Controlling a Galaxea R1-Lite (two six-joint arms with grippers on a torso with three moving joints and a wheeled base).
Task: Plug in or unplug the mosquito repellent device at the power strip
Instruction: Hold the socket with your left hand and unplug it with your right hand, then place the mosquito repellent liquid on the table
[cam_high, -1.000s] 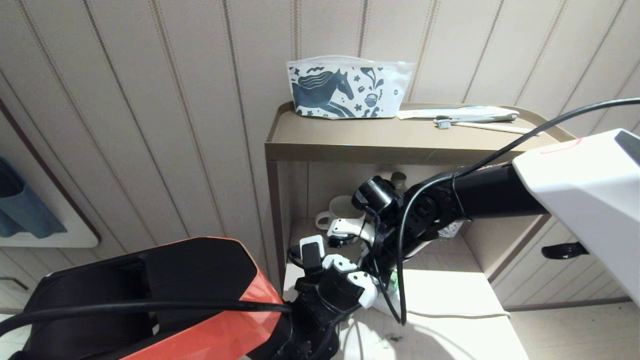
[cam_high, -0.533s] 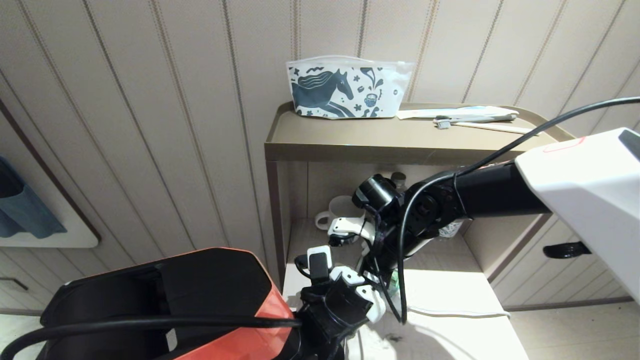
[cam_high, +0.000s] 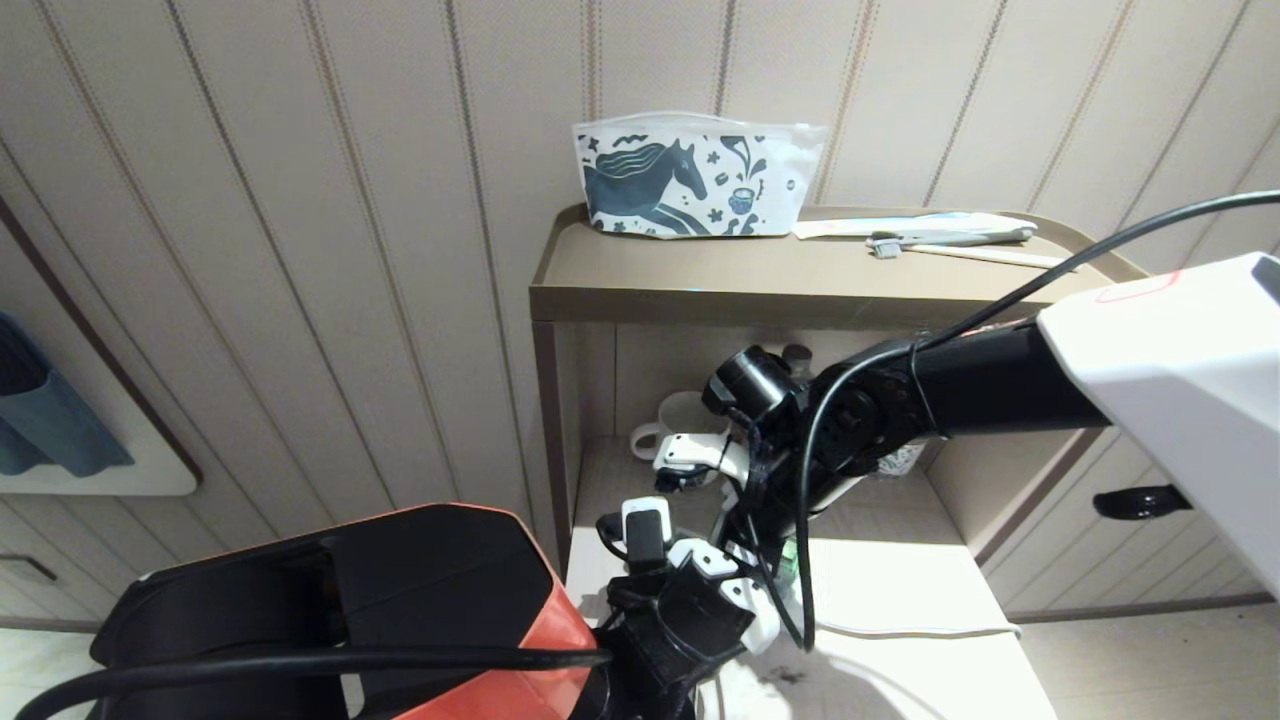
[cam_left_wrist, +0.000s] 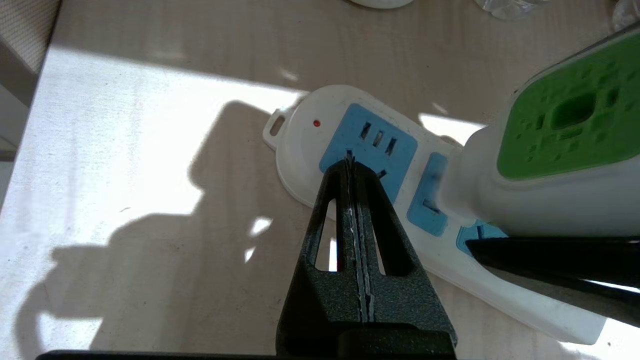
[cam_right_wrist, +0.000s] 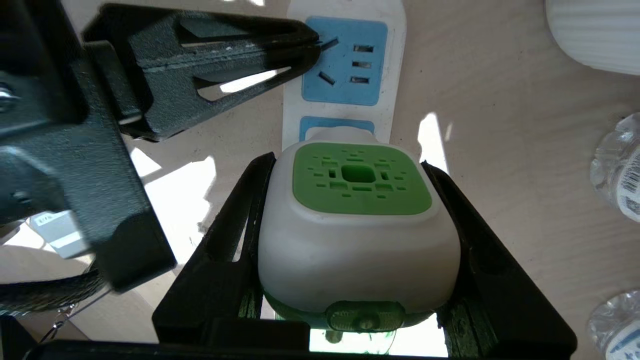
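Nearest: one mosquito repellent device, clamped in my right gripper, seated on the power strip's second socket. One left gripper, fingers shut, tip pressing the end socket. Risk, as I judge it: a skewed pull could lift the strip or bend prongs. Beyond: two water bottles, one mug.

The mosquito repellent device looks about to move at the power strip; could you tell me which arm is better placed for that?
Right. Its pincer is clamped on the mosquito repellent device over the power strip; the left pincer is shut, its tip at the strip's end socket.
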